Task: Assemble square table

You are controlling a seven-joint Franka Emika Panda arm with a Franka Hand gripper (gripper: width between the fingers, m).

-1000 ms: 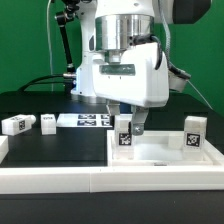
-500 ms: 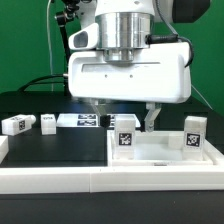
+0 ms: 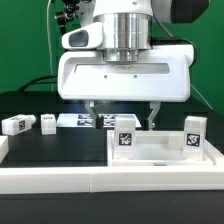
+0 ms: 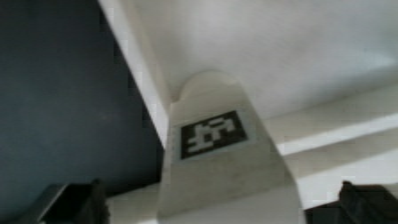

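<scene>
The square table's white slab [image 3: 165, 152] lies at the exterior view's right. Two tagged white legs stand upright on it, one at its near-left corner [image 3: 125, 134] and one at the right [image 3: 193, 133]. Two more legs [image 3: 15, 124] [image 3: 47, 122] lie loose on the black table at the left. My gripper [image 3: 122, 120] hangs open just above the near-left leg, one finger [image 3: 92, 116] on each side, not touching it. In the wrist view that leg [image 4: 217, 135] stands up between my open gripper [image 4: 217, 205], with the slab [image 4: 302, 50] behind it.
The marker board [image 3: 85, 120] lies flat behind the loose legs. A long white rail [image 3: 90, 182] runs along the front edge. Black cables and a green wall are behind the arm.
The hand has turned about its vertical axis, so its broad face now shows and the fingers stand wide apart on either side of the leg. The leg stayed upright.
</scene>
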